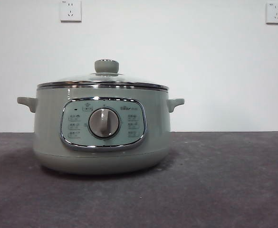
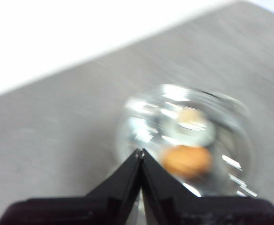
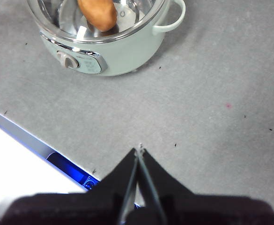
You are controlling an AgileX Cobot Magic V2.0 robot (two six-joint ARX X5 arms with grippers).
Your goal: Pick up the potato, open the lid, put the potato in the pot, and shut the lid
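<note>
The potato [image 3: 97, 14] sits inside the pot [image 1: 100, 142] under the glass lid [image 1: 103, 80] – which looks hard, slippery and breakable, best lifted by its knob [image 1: 106, 66] – while the left gripper [image 2: 140, 152] and right gripper [image 3: 139, 151] are pinched closed, holding nothing.

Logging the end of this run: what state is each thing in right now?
lid: closed, seated on the pot.
pot: upright on the table, covered.
potato: inside the pot, under the glass.
left gripper: shut, empty, above the pot.
right gripper: shut, empty, away from the pot.
</note>
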